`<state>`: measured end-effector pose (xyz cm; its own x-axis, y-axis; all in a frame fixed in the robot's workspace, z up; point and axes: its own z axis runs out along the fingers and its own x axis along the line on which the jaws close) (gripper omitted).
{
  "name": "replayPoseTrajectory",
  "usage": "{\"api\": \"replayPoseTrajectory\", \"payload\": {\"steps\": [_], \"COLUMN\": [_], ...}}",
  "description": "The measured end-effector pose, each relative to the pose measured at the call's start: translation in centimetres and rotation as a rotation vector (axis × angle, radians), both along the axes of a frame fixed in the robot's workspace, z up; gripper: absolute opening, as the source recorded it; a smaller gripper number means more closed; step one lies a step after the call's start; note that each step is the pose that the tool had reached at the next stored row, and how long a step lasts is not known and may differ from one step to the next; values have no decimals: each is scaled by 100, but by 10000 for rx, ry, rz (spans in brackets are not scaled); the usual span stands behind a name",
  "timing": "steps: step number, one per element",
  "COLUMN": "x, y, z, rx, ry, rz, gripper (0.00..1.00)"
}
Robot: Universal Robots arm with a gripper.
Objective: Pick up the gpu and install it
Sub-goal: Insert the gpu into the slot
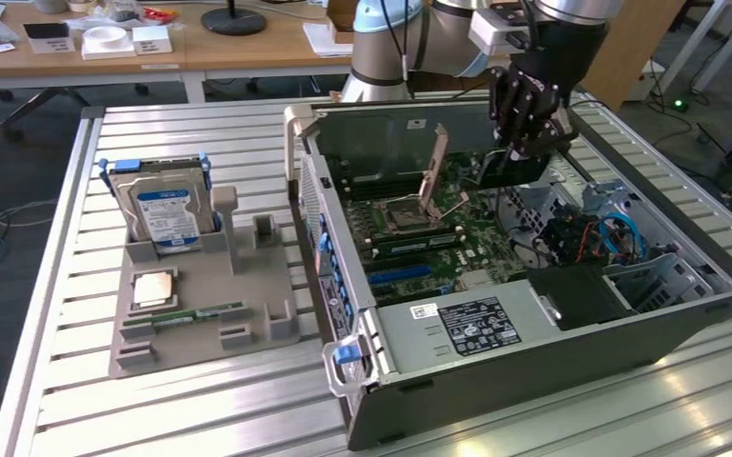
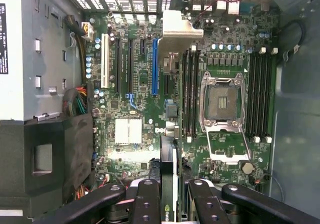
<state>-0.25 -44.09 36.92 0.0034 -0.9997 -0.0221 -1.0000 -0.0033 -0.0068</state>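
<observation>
Gpu (image 2: 168, 159) hangs edge-down over the motherboard (image 2: 135, 84) inside the case (image 1: 531, 352), pinched across its flat faces by the closed end effector (image 2: 172, 186); probably light, stiff and fragile, best gripped along its top edge.

The exterior view looks down from high and far at the open computer case (image 1: 531, 352), the wrist view looks past the gripper (image 2: 168, 191) straight into it from close, and both see its green board (image 1: 448, 228) (image 2: 140, 79).
</observation>
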Motion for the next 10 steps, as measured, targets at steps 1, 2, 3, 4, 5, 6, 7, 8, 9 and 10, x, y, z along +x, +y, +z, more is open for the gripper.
{"api": "replayPoseTrajectory", "payload": {"steps": [1, 2, 3, 4, 5, 6, 7, 8, 9, 10], "x": [-11, -21, -30, -37, -46, -55, -64, -72, -78, -84], "y": [0, -1, -1, 0, 0, 0, 0, 0, 0, 0], "z": [-5, -12, -22, -33, -44, -53, -62, -69, -75, -80], "rx": [0, -2, -3, -3, -3, -4, -4, -5, -4, -4], "ry": [-4, -7, -10, -13, -15, -15, -16, -16, -15, -16], "rz": [0, -1, -1, -1, 0, -1, -1, -1, -2, -7], "gripper": [26, 26, 26, 26, 26, 26, 26, 26, 26, 26]}}
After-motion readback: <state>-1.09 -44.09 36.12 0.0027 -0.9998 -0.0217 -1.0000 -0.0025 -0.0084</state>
